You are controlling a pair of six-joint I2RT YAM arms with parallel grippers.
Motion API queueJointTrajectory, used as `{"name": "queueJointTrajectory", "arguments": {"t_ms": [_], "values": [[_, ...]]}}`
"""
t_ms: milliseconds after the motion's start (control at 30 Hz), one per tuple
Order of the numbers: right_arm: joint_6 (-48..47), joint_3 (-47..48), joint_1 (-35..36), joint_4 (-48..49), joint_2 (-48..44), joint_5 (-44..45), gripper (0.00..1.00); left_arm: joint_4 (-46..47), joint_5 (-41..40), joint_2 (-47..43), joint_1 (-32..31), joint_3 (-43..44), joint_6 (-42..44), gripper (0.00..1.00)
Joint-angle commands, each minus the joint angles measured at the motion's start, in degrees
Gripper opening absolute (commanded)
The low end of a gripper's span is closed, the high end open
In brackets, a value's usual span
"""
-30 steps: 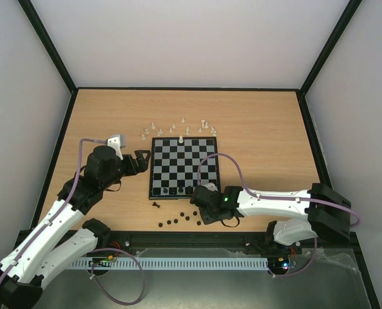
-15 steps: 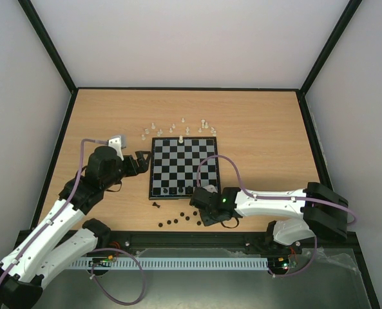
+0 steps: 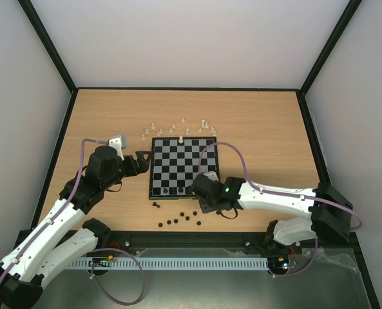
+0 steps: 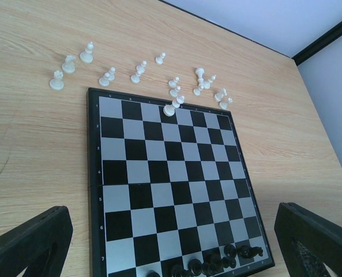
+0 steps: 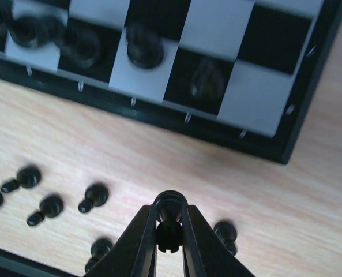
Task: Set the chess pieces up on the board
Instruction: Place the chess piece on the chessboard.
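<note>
The right arm's black two-finger gripper has swung up from the scatter of loose black chess pieces at the lower middle of the top view. It now sits at the near edge of the black-and-silver checked chessboard. The wrist view shows its fingers pinched tight on one small black chess piece, lifted over the light wooden table just short of the board's dark rim. So the pick looks good, and the placement comes next. A few black pieces already stand on the near row. A lone white piece is on the far row, with the other white pieces waiting beyond the board. The left gripper hangs at the board's left side, jaws spread wide and empty.
</note>
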Motion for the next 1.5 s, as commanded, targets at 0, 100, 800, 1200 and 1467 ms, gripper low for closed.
{"name": "queueJointTrajectory", "arguments": {"t_ms": [0, 100, 800, 1200, 1467], "values": [[-3.7, 3.4, -4.9, -5.6, -2.0, 3.3, 0.13, 0.9, 0.5, 0.0, 0.3, -0.2, 1.0, 0.99], [-5.6, 3.9, -8.2, -6.3, -1.4, 3.2, 0.13, 0.5, 0.2, -0.2, 0.3, 0.0, 1.0, 0.99], [-12.7, 6.5, -15.9, 0.3, 7.9, -0.2, 0.13, -0.3, -0.6, -0.8, 0.7, 0.1, 1.3, 0.99], [-12.7, 6.3, -16.2, 0.2, 8.8, -1.5, 0.17, -0.5, -0.4, -1.0, 1.2, -0.1, 1.3, 0.99], [-12.3, 6.2, -16.2, -0.8, 8.6, -0.7, 0.17, -0.7, -0.4, -1.3, 1.3, -0.1, 1.2, 0.99]]}}
